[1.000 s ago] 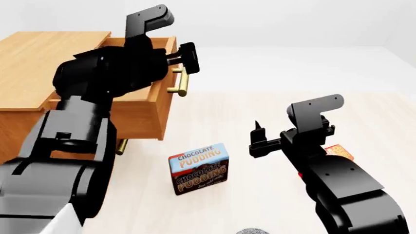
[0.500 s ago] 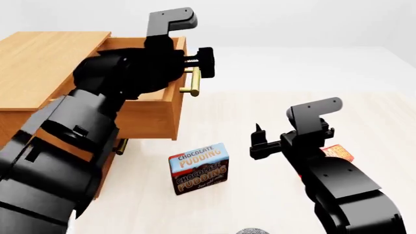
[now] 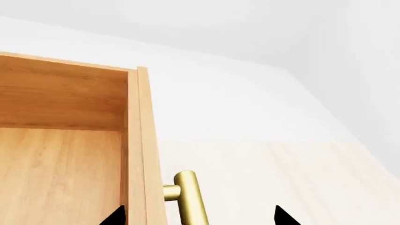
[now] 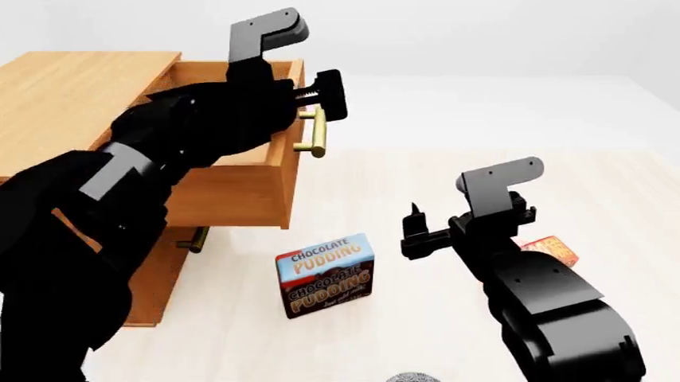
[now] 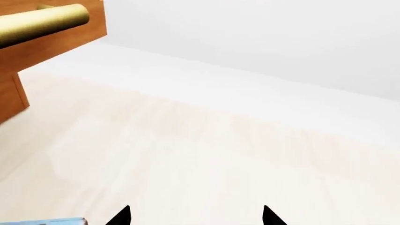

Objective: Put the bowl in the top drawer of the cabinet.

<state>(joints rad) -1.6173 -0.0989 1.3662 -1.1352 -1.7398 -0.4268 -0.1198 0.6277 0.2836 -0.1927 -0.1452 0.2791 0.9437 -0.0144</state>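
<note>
Your cabinet (image 4: 64,95) stands at the floor's far left edge, and its top drawer (image 4: 239,171) is pulled out, its wooden inside bare in the left wrist view. Your left gripper (image 4: 324,95) hangs just above the drawer's brass handle (image 4: 311,131), fingers spread wide, holding nothing. Your right gripper (image 4: 416,231) floats mid-floor, also spread wide, near the pudding box (image 4: 325,274). You have only a grey sliver at the near edge that may be the bowl (image 4: 412,377).

floor (image 4: 425,159): pale wood-grain | wall (image 4: 478,32): plain white | light: even, soft
</note>
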